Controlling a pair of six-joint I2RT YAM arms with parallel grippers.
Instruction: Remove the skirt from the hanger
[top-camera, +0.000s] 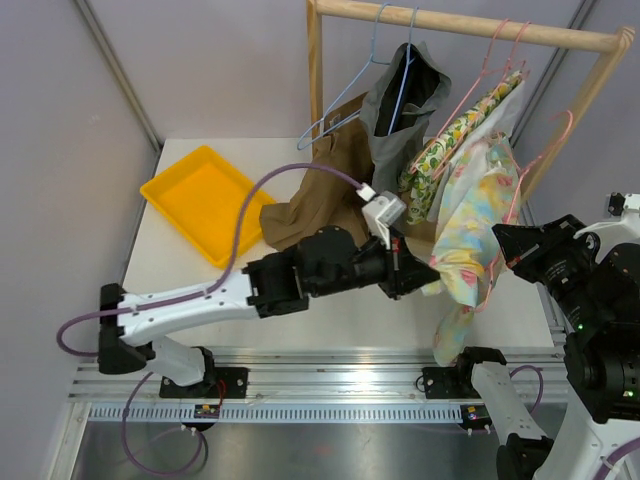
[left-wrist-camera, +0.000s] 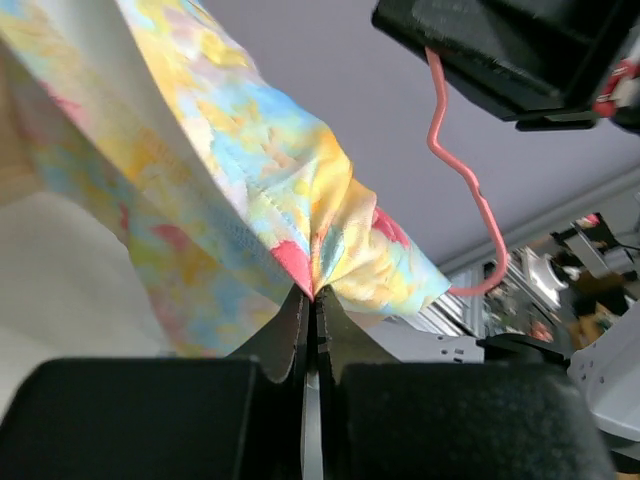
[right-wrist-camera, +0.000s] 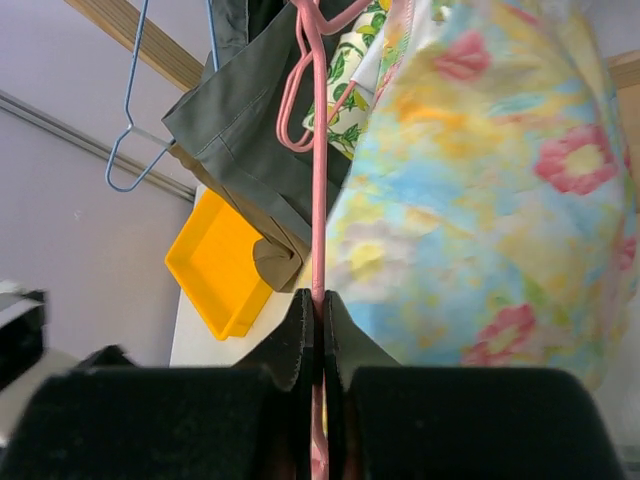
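Overhead, your left claw (top-camera: 420, 273) reaches the floral skirt (top-camera: 470, 225), draped on a pink hanger (top-camera: 520, 190) below the wooden rack (top-camera: 470, 22)'s right end. A grey garment (top-camera: 395, 110) and a brown garment (top-camera: 325, 195) crowd under the rack's middle. At your left wrist, the claw is clenched on a pinch of skirt, likely to pull it free. At your right wrist, the right claw (right-wrist-camera: 318, 298) clamps the hanger wire, seemingly to steady it.

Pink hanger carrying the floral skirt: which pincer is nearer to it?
Right. The right pincer is shut on the pink hanger, touching its wire. The left pincer is shut on the skirt, apart from the hanger.
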